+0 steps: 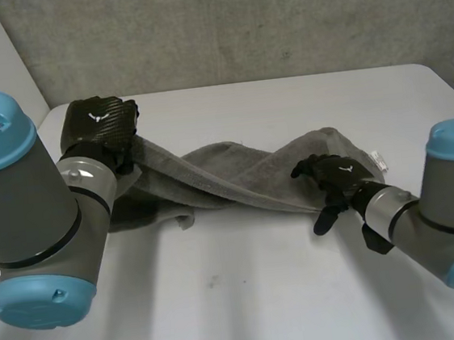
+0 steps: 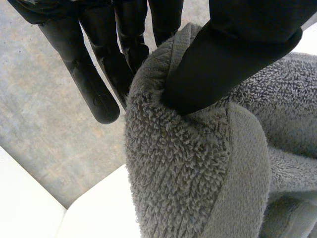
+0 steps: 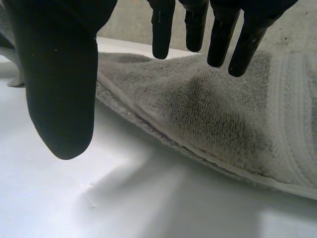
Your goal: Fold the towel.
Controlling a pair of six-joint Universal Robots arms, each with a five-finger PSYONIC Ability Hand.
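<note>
Towel (image 1: 235, 173) stretches twisted across the white table (image 1: 248, 298) in the head view, left hand (image 1: 101, 130) lifting 1 end, right hand (image 1: 333, 177) over the other. Left wrist view: thumb (image 2: 233, 54) and fingers (image 2: 94, 94) pinch a towel fold. Right wrist view: that hand spread wide, holding nothing, above the towel's edge.

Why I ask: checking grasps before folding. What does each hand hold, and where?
The left hand pinches the towel at one end, thumb against fingers. The right hand is open over the other end, holding nothing.

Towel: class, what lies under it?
The white table shows under the towel along its edge by the right robot hand. Anything beneath the towel's middle is covered.
</note>
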